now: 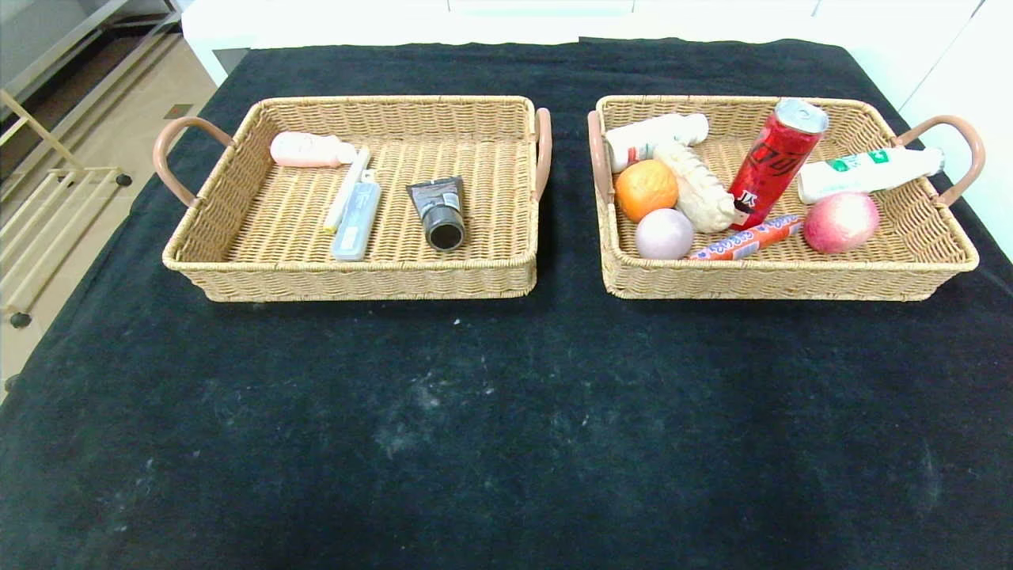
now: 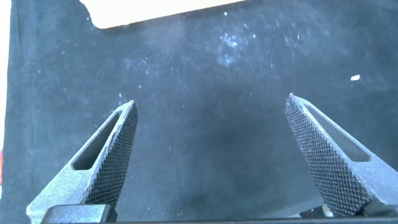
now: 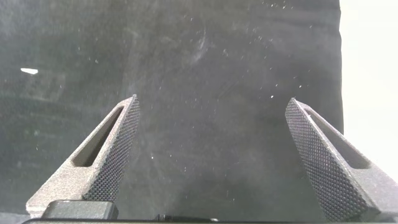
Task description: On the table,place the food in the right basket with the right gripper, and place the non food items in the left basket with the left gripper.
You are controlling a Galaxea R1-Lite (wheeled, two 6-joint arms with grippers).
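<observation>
Now both baskets (image 1: 356,269) sit apart from either tool (image 2: 208,162).

Black cloth (image 1: 506,427) over the table, white dust specks on it; metal rack (image 1: 47,190) far left, beige floor (image 1: 119,103)

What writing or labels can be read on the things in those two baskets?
"JX", roughly, at the foot of the red can; its large black characters are not legible.
Sausage stick: print too small to read.
White bottle with green label: blurred, unreadable.
Dark tube, blue case and pink bottle: nothing readable.
</observation>
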